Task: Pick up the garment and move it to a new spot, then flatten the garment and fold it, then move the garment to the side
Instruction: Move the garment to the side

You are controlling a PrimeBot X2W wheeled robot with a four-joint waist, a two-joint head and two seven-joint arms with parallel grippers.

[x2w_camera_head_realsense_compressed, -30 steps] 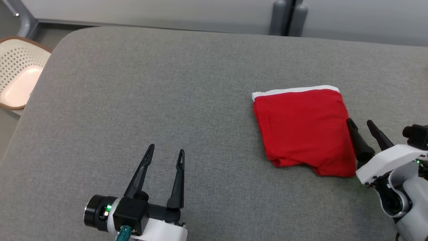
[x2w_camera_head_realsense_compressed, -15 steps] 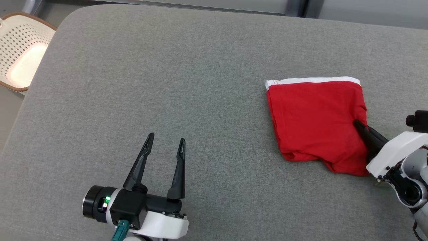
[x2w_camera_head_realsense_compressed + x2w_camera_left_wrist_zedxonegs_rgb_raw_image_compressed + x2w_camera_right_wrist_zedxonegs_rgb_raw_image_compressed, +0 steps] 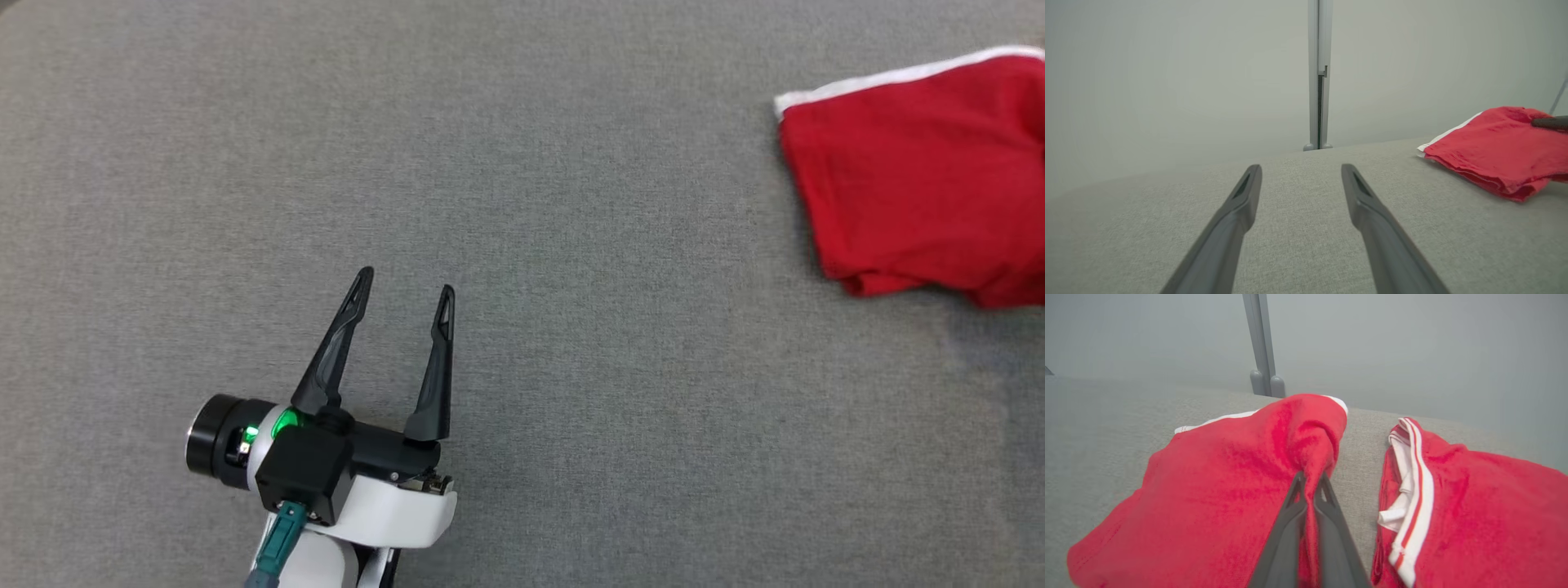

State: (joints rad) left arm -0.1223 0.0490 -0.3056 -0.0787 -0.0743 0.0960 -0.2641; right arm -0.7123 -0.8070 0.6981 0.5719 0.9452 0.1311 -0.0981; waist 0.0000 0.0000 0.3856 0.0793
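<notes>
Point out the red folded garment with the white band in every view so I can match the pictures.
Head view: red folded cloth garment, upper right, cut by the right edge.
Left wrist view: garment at right, mid-height, on the grey padded surface.
Right wrist view: garment from centre to lower left, pinched in the fingers of the right gripper.
Shared landmark: its white edge band, visible in all three.

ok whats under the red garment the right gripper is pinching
The grey padded surface shows around the red garment, which the right gripper pinches by a raised fold. Anything beneath its layers is covered.
</notes>
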